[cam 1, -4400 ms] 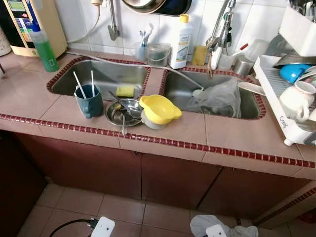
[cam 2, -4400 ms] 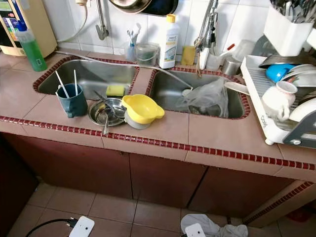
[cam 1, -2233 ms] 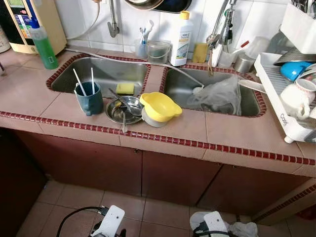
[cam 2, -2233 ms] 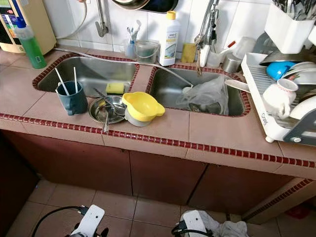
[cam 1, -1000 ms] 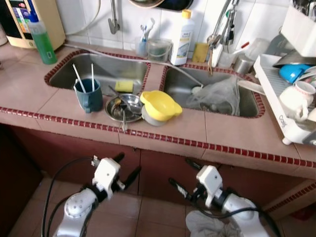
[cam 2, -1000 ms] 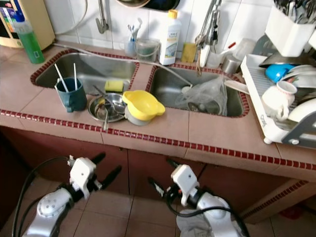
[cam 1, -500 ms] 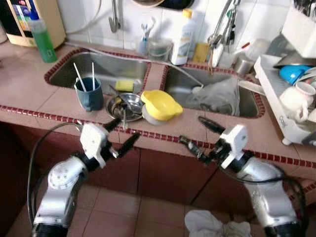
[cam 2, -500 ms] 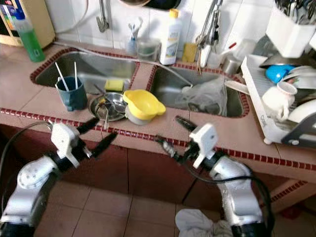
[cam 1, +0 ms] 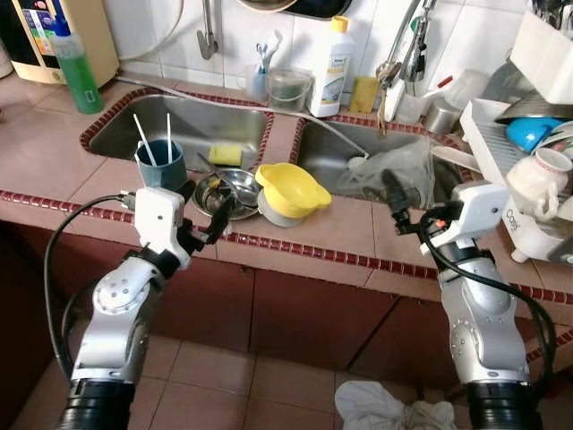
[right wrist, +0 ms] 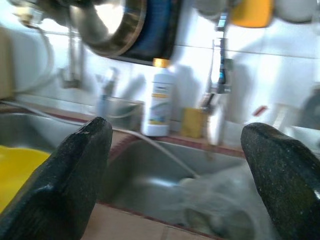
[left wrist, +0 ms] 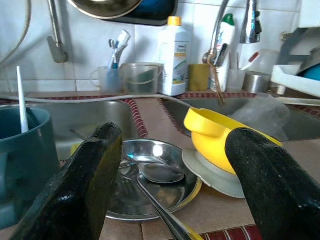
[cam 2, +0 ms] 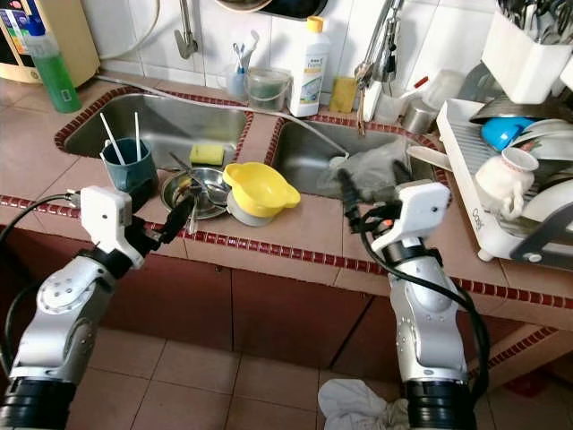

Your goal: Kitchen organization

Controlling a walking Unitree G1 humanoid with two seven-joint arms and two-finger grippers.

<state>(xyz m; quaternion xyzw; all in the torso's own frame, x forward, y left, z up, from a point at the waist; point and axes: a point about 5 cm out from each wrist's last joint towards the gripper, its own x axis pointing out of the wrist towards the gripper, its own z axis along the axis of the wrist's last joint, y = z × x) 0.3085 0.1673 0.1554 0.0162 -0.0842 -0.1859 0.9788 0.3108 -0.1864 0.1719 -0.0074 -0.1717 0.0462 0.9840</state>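
In front of me runs a pinkish tiled counter (cam 1: 331, 235) edged with small dark red tiles, two steel sink basins (cam 1: 192, 131) sunk into it. White wall tiles (cam 1: 457, 36) rise behind. Below are dark reddish cabinet doors (cam 1: 295, 313) and a tiled floor (cam 1: 242, 385), with what seems a crumpled cloth (cam 1: 380, 417).

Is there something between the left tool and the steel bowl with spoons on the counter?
Nothing visible blocks it. The open left tool is right at the near rim of the steel bowl; the blue mug and yellow bowl flank it.

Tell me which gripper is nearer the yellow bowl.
Left. The left gripper hovers open just left of the yellow bowl; the right gripper, also open, sits farther off, by the right sink.
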